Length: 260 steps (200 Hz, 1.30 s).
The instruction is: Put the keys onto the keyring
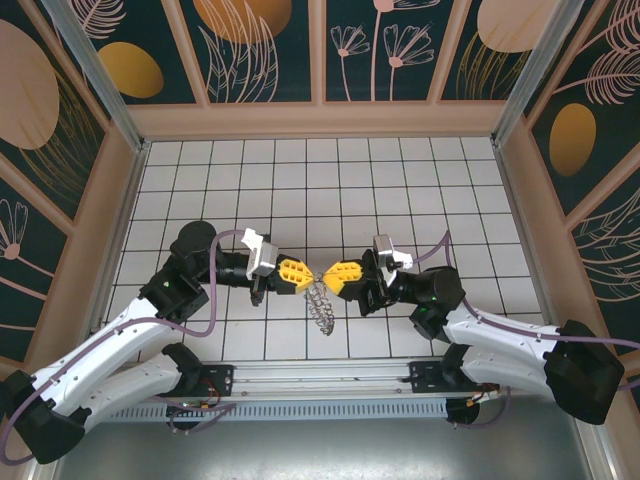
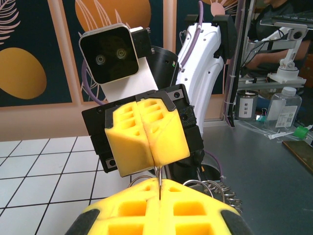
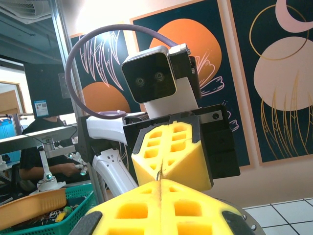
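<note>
Above the middle of the white tiled floor my left gripper (image 1: 308, 275) and right gripper (image 1: 331, 275) meet tip to tip, both with yellow pads. Each is shut on the same thin strand of grey metal (image 2: 160, 182) that runs from one closed pad seam to the other. It belongs to the keyring (image 1: 320, 305), a grey coil of wire loops hanging below the tips; its loops (image 2: 221, 190) show just right of my left pads. In the right wrist view the strand (image 3: 159, 175) is a short sliver between the pads. The keys are hidden.
A tiled floor (image 1: 330, 190) stretches back to patterned walls on three sides. A metal rail (image 1: 320, 380) with both arm bases runs along the near edge. A desk with bottles (image 2: 281, 110) and a green basket (image 3: 58, 205) lie outside the cell.
</note>
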### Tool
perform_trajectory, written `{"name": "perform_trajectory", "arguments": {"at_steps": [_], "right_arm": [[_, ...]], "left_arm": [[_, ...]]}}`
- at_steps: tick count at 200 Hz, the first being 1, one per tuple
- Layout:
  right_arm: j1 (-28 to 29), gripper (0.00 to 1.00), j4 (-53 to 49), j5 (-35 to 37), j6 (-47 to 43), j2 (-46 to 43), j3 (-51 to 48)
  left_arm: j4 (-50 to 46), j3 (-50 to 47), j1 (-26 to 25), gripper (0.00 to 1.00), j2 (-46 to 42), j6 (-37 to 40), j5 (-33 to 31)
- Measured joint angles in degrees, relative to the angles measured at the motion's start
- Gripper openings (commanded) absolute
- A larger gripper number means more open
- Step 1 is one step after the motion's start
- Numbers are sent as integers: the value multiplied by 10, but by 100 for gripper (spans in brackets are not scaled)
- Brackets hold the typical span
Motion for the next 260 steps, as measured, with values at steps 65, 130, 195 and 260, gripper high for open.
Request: {"name": "perform_trajectory", "arguments": {"at_steps": [65,130,195,260], "right_arm": [[0,0,5,-2,0,4,1],[0,0,11,-11,0,7,2],[-2,0,17,-15,2,15,7],[-2,0,29,-22,2,23,13]], "left_arm": [[0,0,0,0,0,0,0],[0,0,0,0,0,0,2],[0,0,0,0,-1,0,2],[0,0,0,0,-2,0,2]]}}
